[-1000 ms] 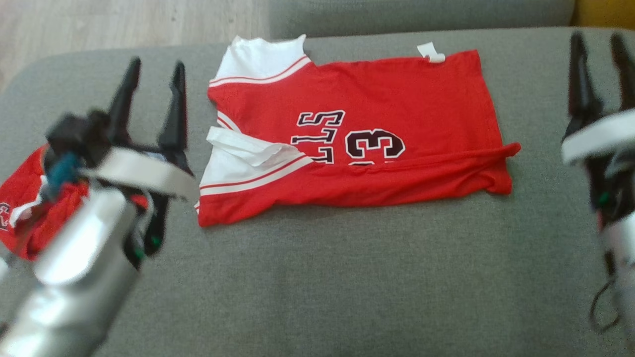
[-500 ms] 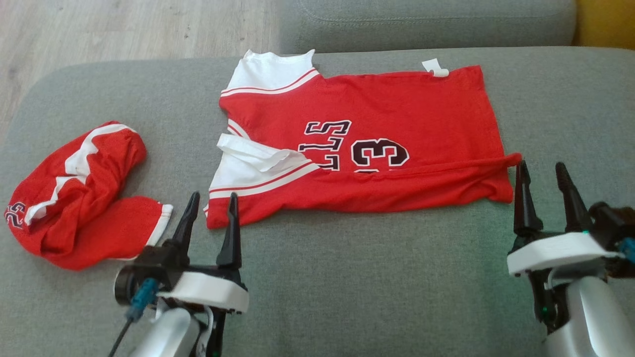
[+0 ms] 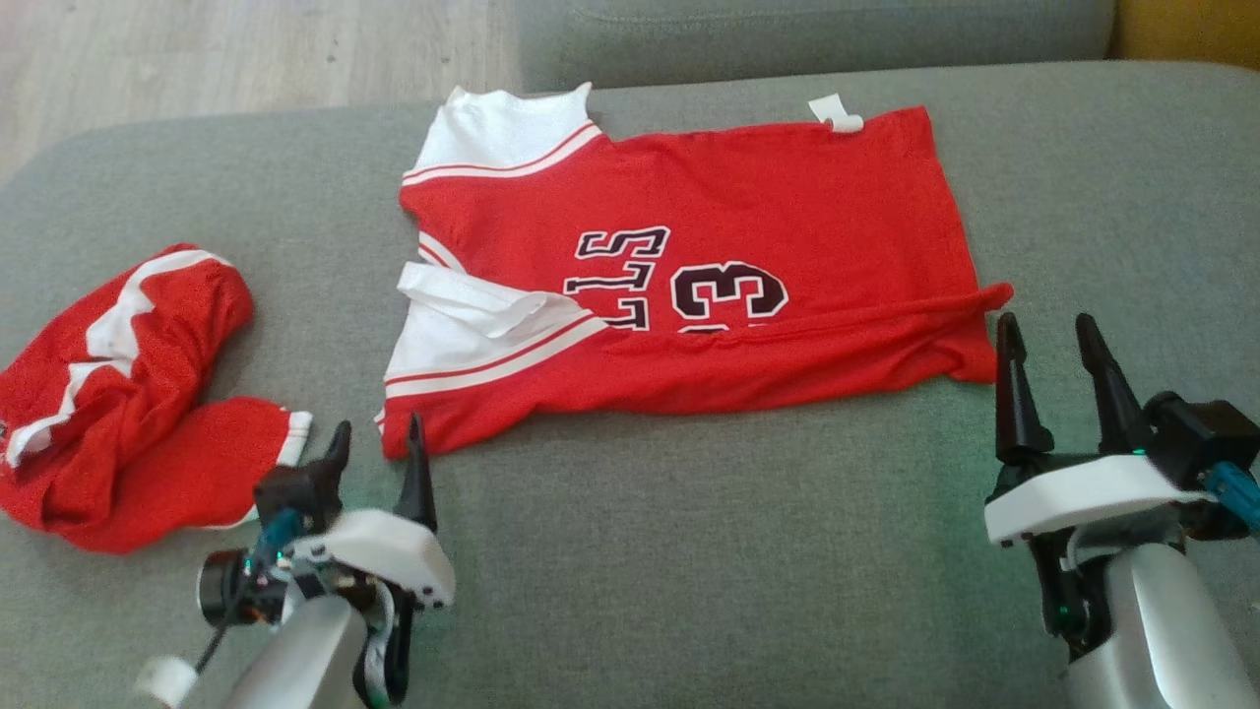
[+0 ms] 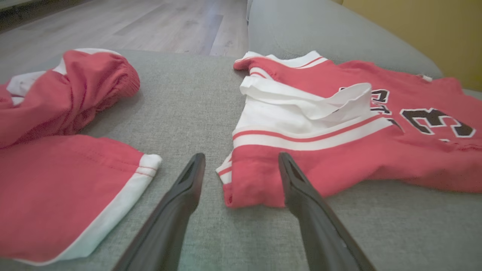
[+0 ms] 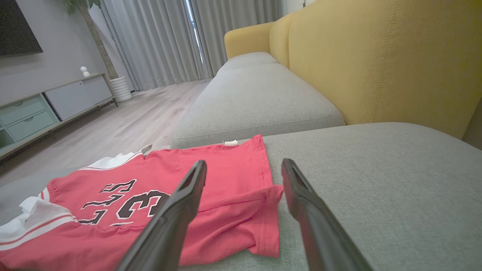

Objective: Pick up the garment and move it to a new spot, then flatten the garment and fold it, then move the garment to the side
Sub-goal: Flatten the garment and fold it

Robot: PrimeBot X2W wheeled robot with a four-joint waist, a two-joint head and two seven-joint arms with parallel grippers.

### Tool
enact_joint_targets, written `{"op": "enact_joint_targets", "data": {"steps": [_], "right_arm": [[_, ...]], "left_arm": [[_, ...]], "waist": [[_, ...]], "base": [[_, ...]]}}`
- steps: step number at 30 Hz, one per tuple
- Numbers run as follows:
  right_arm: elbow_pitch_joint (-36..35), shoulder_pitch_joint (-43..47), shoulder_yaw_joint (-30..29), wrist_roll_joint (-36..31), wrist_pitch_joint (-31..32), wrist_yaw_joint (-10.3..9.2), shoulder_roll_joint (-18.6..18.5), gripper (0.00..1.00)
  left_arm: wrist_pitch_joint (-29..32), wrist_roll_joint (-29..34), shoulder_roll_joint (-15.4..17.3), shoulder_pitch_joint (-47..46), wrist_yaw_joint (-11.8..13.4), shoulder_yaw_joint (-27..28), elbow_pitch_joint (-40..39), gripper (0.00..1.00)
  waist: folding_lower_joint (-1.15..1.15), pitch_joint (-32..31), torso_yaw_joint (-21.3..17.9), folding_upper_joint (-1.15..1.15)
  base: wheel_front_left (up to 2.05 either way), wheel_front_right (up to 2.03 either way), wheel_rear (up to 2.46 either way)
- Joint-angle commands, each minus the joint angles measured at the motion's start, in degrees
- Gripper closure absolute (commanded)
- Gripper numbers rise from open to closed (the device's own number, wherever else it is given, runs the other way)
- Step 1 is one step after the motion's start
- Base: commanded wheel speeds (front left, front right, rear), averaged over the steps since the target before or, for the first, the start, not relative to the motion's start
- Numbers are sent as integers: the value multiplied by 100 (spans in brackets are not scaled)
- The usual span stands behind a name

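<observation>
**One near corner for each arm**

Red and white basketball jersey (image 3: 709,197), flat on the grey woven sofa cushion (image 3: 689,571). Runs left to right by its long axis, near edge folded over. Straight ahead of the left gripper (image 3: 377,423), jaws spread: the sleeve-side near corner, just beyond the tips. Ahead of the right gripper (image 3: 1043,320), jaws also spread: the hem-side near corner, equally close. Probably calls for both arms together. Off to the left, apart: crumpled red shorts (image 3: 128,394).

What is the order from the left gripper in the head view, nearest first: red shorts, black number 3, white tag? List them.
From the left gripper:
1. The red shorts, just to its left, hem beside its finger.
2. The black number 3, ahead and right, mid-chest on the jersey.
3. The white tag, on the jersey's far edge.
</observation>
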Motion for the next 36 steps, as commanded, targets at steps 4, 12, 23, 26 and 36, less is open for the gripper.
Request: {"op": "enact_joint_targets", "data": {"steps": [4,12,23,26,36], "right_arm": [[-257,-208,197,24,14,39,20,0],[-286,-288,266,80,-32,39,30,0],[-78,-395,110,49,95,39,35,0],[52,-460,59,15,247,39,36,0],[756,-825,-250,144,777,39,36,0]], "left_arm": [[243,-31,81,-534,68,205,269,0],[570,39,123,-882,-6,36,987,0],[527,25,79,-1111,-250,-101,1237,100],[268,32,97,-1180,-246,-57,1153,100],[-479,344,180,-1455,-235,-117,581,100]], "waist": [[0,133,-109,0],[0,308,-273,0],[0,369,-320,0],[0,379,-296,0],[0,493,-108,0]], "base": [[0,0,0],[0,0,0],[0,0,0],[0,0,0],[0,0,0]]}}
